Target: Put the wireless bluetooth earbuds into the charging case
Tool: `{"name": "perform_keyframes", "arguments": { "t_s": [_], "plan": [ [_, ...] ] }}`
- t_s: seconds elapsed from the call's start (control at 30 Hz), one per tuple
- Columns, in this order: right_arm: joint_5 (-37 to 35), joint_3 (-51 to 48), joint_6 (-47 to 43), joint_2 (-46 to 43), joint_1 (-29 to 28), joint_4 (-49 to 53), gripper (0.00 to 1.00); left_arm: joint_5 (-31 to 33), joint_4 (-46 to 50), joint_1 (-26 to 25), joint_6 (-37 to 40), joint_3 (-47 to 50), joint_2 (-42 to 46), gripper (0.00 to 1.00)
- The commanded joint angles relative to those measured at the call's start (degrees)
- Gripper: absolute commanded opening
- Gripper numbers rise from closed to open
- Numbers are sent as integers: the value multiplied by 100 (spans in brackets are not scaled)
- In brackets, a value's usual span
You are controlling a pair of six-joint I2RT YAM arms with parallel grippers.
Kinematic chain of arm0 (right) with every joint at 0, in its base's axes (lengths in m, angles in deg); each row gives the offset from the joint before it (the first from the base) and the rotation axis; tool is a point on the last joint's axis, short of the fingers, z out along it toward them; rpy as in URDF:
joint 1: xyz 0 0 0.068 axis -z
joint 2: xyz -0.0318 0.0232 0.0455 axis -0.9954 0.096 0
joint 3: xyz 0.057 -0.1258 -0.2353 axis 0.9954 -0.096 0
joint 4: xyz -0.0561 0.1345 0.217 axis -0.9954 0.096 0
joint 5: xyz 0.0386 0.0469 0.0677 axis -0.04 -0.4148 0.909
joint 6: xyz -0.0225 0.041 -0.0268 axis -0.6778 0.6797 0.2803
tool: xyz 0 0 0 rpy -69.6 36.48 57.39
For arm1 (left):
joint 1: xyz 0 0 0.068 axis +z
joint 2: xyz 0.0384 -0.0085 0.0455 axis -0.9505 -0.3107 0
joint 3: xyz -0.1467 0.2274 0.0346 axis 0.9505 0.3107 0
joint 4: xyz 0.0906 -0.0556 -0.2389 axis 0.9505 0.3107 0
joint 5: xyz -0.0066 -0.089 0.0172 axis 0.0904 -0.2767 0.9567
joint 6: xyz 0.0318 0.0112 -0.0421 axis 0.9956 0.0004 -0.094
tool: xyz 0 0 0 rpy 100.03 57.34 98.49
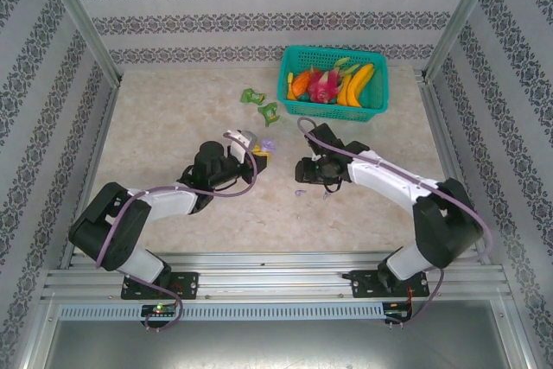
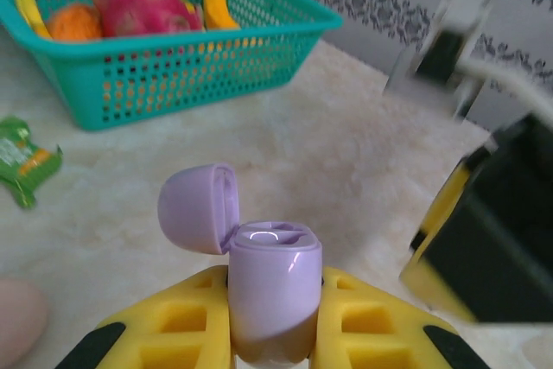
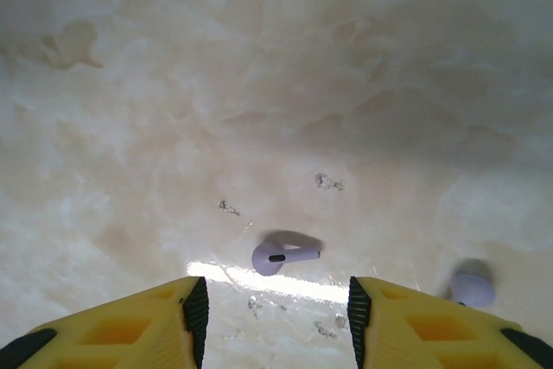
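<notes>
My left gripper (image 1: 262,148) (image 2: 275,300) is shut on a pale purple charging case (image 2: 275,287) (image 1: 267,143), held upright with its lid (image 2: 197,207) flipped open to the left. The case's sockets look empty. My right gripper (image 3: 272,321) (image 1: 302,170) hangs open just above the table, fingers pointing down. A pale purple earbud (image 3: 281,257) lies on the table just ahead of the gap between its fingers. A second purple earbud (image 3: 473,289) lies to the right, beside the right finger (image 3: 415,326).
A teal basket (image 1: 371,111) (image 2: 173,75) of toy fruit stands at the back. Green wrappers (image 1: 252,96) (image 2: 22,157) lie left of it. A pale pink rounded object (image 2: 13,321) sits at the lower left of the left wrist view. The right gripper's body (image 2: 488,248) is close by.
</notes>
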State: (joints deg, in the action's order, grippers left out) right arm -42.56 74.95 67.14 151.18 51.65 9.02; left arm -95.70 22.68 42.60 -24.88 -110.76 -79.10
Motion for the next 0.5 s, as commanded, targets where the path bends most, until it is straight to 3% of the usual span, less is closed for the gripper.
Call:
{"name": "perform_keyframes", "arguments": {
  "t_s": [0.0,0.47],
  "plan": [
    [0,134,-280,341,-69,-227,48,238,-1127,-57,-72,205,334,0],
    [292,127,-307,1027,-82,-793,48,-323,-1732,-22,57,803,789,0]
  ]
}}
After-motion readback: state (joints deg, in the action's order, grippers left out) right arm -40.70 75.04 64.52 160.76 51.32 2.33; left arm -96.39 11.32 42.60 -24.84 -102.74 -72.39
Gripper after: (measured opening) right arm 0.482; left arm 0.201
